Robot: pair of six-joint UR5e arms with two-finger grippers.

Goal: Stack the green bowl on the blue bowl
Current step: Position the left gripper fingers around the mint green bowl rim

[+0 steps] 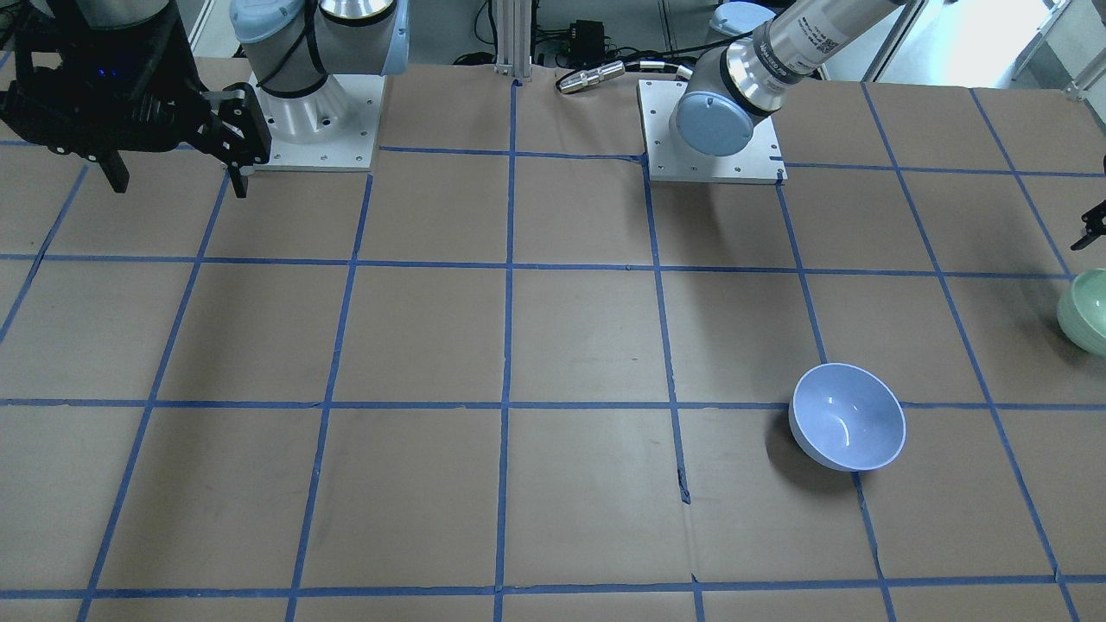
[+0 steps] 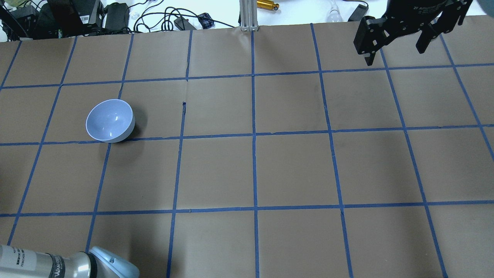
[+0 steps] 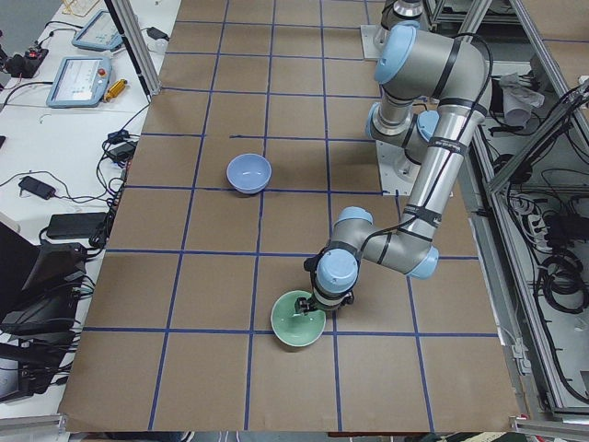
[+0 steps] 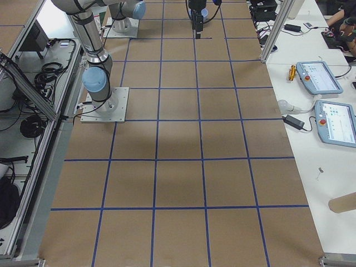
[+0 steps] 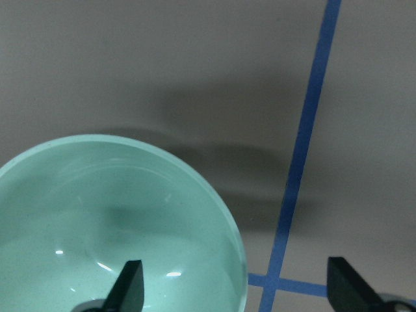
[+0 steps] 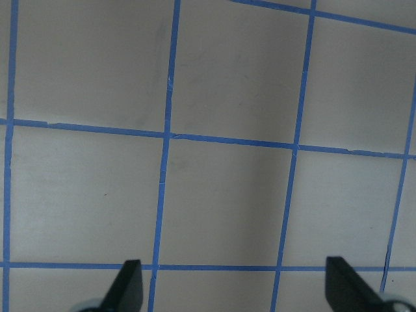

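Observation:
The green bowl sits upright on the table at the robot's far left; it also shows at the right edge of the front view and in the left side view. My left gripper is open and low over the bowl's rim, with one finger inside the bowl and the other outside it. The blue bowl stands upright and empty on the table, about two squares away from the green one. My right gripper is open and empty, held high over the table's right side.
The brown table is marked with a blue tape grid. Cables and boxes lie beyond its far edge. The two arm bases stand at the robot's edge of the table.

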